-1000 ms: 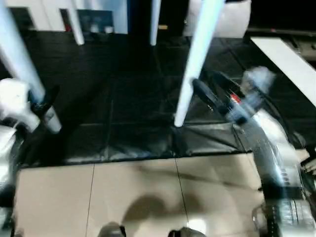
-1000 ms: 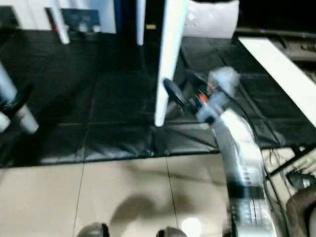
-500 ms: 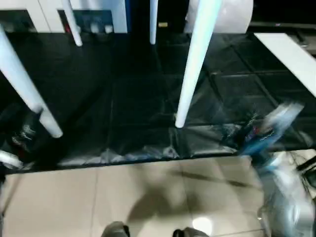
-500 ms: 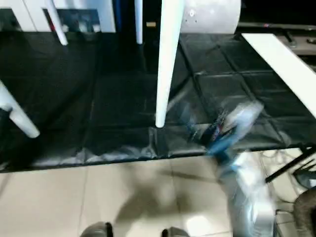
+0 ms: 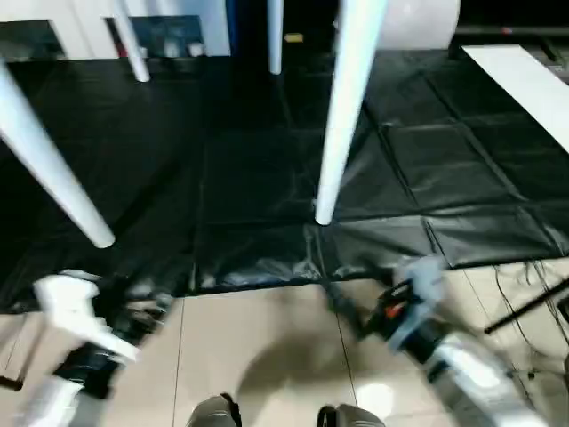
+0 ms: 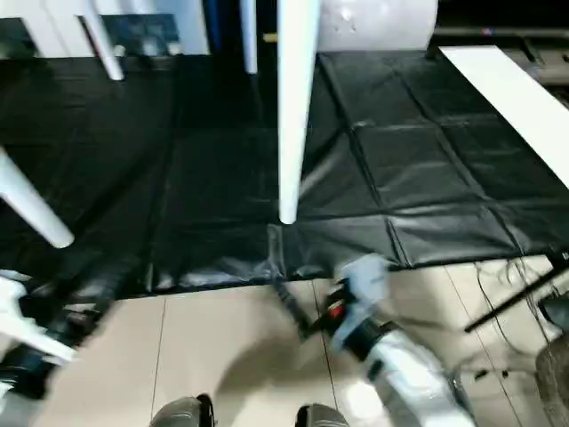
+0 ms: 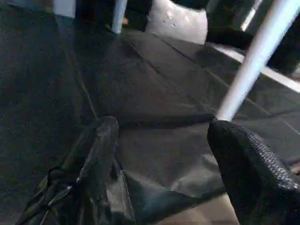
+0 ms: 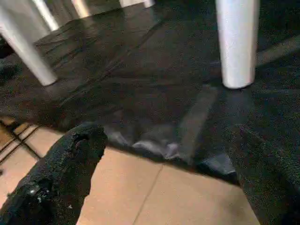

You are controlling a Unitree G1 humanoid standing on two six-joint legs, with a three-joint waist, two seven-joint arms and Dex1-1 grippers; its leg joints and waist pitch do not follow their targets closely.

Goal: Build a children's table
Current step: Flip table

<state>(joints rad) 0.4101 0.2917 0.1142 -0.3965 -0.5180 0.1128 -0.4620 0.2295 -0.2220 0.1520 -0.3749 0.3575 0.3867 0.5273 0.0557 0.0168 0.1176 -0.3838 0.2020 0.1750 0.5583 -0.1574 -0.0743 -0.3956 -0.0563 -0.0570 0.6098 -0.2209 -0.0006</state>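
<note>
The children's table stands on the black mat (image 5: 249, 178), its top out of view above. Its white legs come down into the eye views: a near left leg (image 5: 53, 169), a near right leg (image 5: 342, 107) and two far legs (image 5: 132, 44) (image 5: 275, 36). My left gripper (image 5: 142, 298) hangs low over the mat's front edge, below and apart from the near left leg. In the left wrist view its fingers (image 7: 101, 150) stand open with nothing between them. My right gripper (image 6: 293, 307) is low over the tiles, in front of the near right leg (image 8: 236, 42), open and empty.
Beige floor tiles (image 5: 258, 356) lie in front of the mat. A long white board (image 5: 524, 80) lies at the right, with cables and a stand (image 5: 533, 298) near it. A pale rounded thing (image 6: 378, 22) sits at the back. My feet (image 5: 213, 414) show at the bottom.
My left gripper has let go of the near left leg, opened and dropped back toward the tiles. The right arm has also pulled back and down from the near right leg. The view has shifted.
</note>
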